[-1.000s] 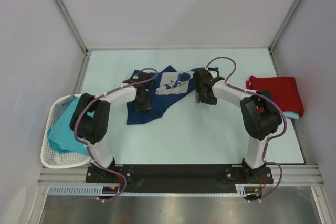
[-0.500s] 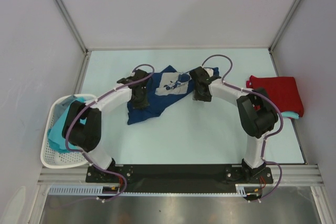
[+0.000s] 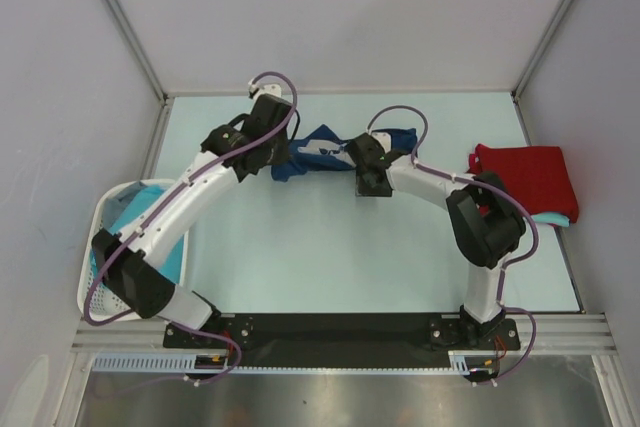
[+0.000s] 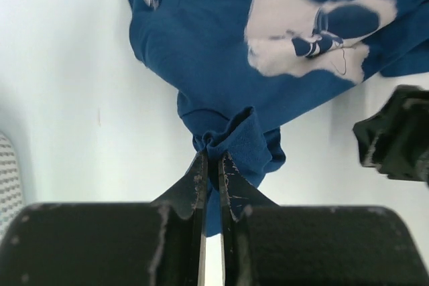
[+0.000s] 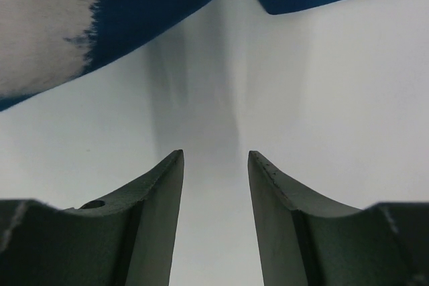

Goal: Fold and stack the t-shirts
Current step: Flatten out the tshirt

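1 navy t-shirt (image 4: 201, 51) pinched by left gripper (image 4: 212, 162); right gripper (image 5: 215, 155) gaping, empty; basket (image 3: 92, 267) far-left.

Basket (image 3: 104, 217) left, bunched t-shirt (image 3: 318, 140) middle rear, stacked t-shirts (image 3: 530, 177) right.

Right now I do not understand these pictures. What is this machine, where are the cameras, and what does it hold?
Two robot arms stand at the near edge of a table. The wide picture looks down from above; the other two come from a camera on each wrist. The left gripper is shut on a fold of the blue t-shirt. The right gripper is open beside it, holding nothing. A red t-shirt lies at the right; a white basket at the left holds turquoise cloth.
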Motion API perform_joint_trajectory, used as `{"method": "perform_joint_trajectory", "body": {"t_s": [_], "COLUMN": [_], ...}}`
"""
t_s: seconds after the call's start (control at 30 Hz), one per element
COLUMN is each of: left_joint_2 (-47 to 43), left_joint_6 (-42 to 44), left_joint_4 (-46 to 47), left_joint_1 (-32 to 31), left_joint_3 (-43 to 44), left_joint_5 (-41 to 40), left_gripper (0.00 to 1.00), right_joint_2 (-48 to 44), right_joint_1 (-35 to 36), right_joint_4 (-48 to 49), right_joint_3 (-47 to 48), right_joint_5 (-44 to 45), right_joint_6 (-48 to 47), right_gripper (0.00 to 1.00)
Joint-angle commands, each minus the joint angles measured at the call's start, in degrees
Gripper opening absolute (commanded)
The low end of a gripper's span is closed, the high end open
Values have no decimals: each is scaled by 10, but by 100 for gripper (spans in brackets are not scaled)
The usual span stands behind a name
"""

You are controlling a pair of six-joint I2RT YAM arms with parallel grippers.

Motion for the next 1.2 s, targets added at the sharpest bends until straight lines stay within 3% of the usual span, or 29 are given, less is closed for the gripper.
{"method": "perform_joint_trajectory", "body": {"t_s": [0.0, 0.1, 0.5, 0.67, 0.97, 1.17], "left_joint_2": [-36, -34, -19, 17, 59, 76], "left_joint_6": [32, 44, 143, 177, 220, 274], "left_joint_4": [-36, -58, -40, -25, 1, 36], "left_joint_1": [-16, -22, -82, -102, -121, -170], "left_joint_3": [99, 181, 352, 399, 469, 502], "left_joint_5": [-88, -116, -233, -254, -276, -330], "left_gripper": [0, 0, 0, 0, 0, 0], "right_joint_2": [-55, -87, -207, -241, -264, -269], "right_joint_1": [12, 21, 52, 76, 194, 222], "right_joint_4": [-6, -15, -44, -50, -61, -57], "right_joint_3": [5, 5, 3, -9, -60, -83], "right_joint_5": [22, 33, 54, 43, 58, 51], "right_joint_6": [1, 2, -14, -14, -15, -14], "right_gripper": [49, 49, 50, 52, 55, 57]}}
